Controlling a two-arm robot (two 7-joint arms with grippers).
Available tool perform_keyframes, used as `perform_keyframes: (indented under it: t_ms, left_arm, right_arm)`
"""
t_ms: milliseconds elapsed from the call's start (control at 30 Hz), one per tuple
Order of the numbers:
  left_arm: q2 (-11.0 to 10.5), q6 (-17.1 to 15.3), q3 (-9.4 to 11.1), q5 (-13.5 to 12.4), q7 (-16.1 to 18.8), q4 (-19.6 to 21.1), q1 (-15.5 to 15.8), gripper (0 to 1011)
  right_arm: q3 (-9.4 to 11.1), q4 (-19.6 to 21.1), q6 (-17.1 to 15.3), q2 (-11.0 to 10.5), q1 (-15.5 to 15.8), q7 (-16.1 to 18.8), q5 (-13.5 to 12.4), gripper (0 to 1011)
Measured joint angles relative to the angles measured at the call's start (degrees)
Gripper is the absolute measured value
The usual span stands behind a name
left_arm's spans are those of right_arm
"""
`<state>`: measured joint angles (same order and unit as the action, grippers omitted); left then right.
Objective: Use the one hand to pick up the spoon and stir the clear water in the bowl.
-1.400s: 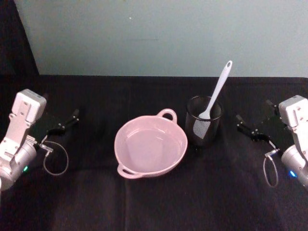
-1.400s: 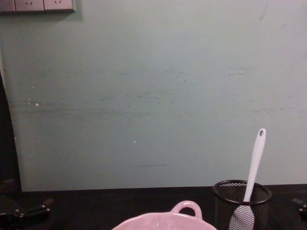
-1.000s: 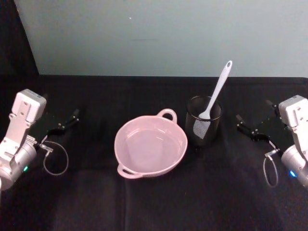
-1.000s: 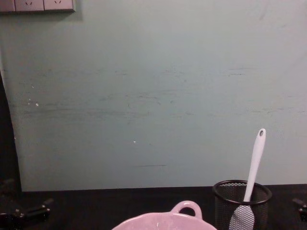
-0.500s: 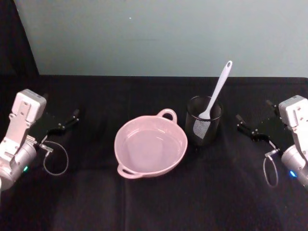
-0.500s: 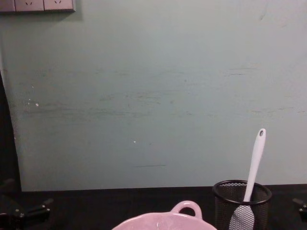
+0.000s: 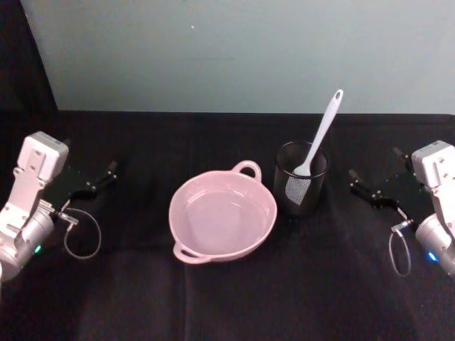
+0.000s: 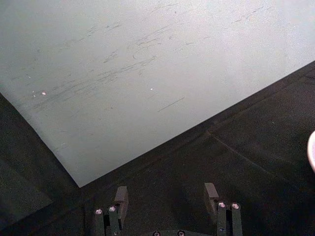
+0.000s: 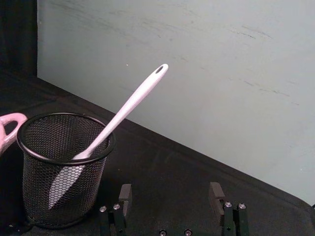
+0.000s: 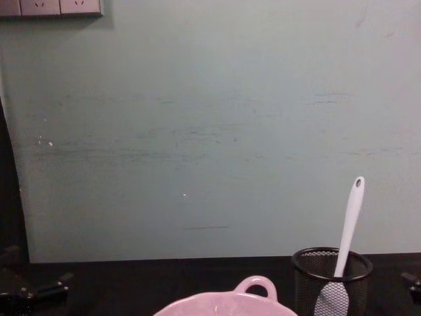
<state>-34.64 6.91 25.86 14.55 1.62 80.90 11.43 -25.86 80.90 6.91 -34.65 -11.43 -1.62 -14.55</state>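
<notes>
Right of bowl [image 7: 183, 231], spoon [image 7: 321, 131] stands in mesh cup [image 7: 301, 186]

R gripper [image 9: 170, 191] nearer, jaws wide apart, empty; spoon lies to its left, handle leaning up-right. L gripper [image 8: 166, 191] parked beyond bowl, agape, empty too. I'd use R.

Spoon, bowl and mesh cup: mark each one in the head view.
spoon [image 7: 323, 128], head view, middle of its handle.
bowl [image 7: 179, 209], head view, left inner wall below the rim.
mesh cup [image 7: 316, 190], head view, front of its wire wall.
</notes>
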Motion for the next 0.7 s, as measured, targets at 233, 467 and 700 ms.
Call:
perform_keyframes:
  t_ms: [233, 467, 700]
  left_arm:
    - [0.0, 0.0, 0.0, 0.0, 0.0, 0.0, 0.0, 1011]
    - [0.0, 0.0, 0.0, 0.0, 0.0, 0.0, 0.0, 1011]
    - [0.0, 0.0, 0.0, 0.0, 0.0, 0.0, 0.0, 1011]
  right_arm:
    - [1.9, 2.71, 1.89, -0.8, 2.58, -0.41, 0.71, 1003]
    - [5.23, 6.27, 1.22, -1.82, 4.94, 3.54, -4.47, 1002]
    - [8.43, 7.89, -4.98, -1.95, 4.9, 11.68, -14.95, 1003]
